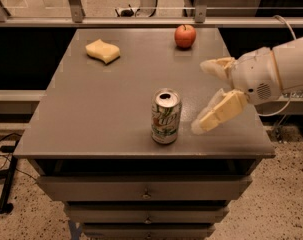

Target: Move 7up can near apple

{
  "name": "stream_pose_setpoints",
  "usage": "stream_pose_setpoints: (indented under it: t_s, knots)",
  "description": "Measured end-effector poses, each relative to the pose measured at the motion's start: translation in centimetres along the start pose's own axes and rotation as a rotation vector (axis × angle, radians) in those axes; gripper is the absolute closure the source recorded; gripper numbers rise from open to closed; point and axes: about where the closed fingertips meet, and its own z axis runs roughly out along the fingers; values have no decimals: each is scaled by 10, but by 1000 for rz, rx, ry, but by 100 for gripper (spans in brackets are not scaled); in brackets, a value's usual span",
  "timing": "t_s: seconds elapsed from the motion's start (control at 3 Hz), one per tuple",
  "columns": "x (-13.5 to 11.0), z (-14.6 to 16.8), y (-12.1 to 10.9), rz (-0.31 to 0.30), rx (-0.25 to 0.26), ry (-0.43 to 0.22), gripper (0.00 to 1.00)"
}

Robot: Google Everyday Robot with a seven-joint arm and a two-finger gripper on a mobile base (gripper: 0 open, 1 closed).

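Observation:
The 7up can [166,116] stands upright near the front edge of the grey table [96,109], its pull-tab top showing. The red apple [185,36] sits at the table's far right. My gripper [203,96] comes in from the right, to the right of the can and a little apart from it. Its two cream fingers [218,111] are spread wide and hold nothing.
A pale yellow wavy sponge [103,50] lies at the far left of the table. Drawers [143,190] sit under the tabletop. A metal rail [141,20] runs behind the table. A cable [3,144] lies on the floor at left.

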Motion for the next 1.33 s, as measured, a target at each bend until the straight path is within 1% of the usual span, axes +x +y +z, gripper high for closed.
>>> stream_pose_setpoints:
  t_s: [0.33,0.67,1.0,1.33]
  knots:
    - [-17,27,7,-2,-47,-145,0]
    - [-31,53,23,-33,-92,-245,0]
    - [-29,81,31,-66,-113,-294,0]
    - [-15,91,28,-66,-107,-287,0]
